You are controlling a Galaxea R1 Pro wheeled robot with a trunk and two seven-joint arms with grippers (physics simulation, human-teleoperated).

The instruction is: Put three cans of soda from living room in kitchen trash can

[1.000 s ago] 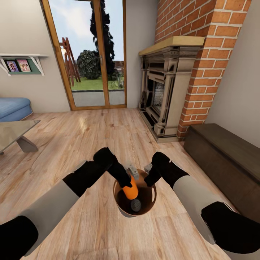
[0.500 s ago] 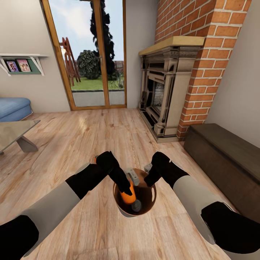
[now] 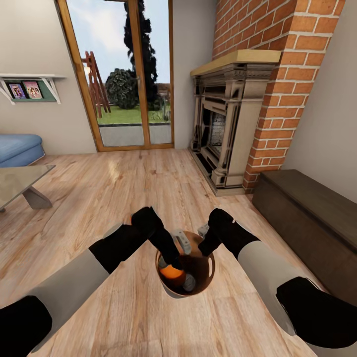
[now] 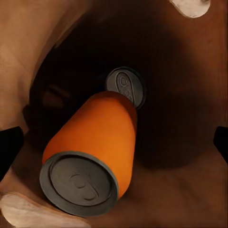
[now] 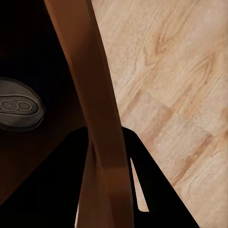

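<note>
Living room: light wood floor [image 3: 148,188], brick fireplace [image 3: 233,124] ahead right, wood-framed glass doors [image 3: 124,74] ahead, blue sofa [image 3: 17,148] and glass-topped low table [image 3: 20,183] at far left, dark low cabinet [image 3: 312,213] along the right wall. The trash can [image 3: 210,270] is between the two arms, just in front of the base. Right claw [image 5: 107,190] is clamped on the can's rim, one finger inside and one outside. Left claw [image 3: 178,248] reaches into the mouth; its fingers stand apart, holding nothing. One orange soda can [image 4: 92,147] lies tilted inside, free of the fingers, with a second can's grey top [image 4: 126,88] just behind it; that second can's colour is hidden. Judged step: drop of a can done, at least two in the bin. Next: lift the left claw straight up past the rim without clipping it. Open floor ahead and left; cabinet and hearth crowd the right for turning.
</note>
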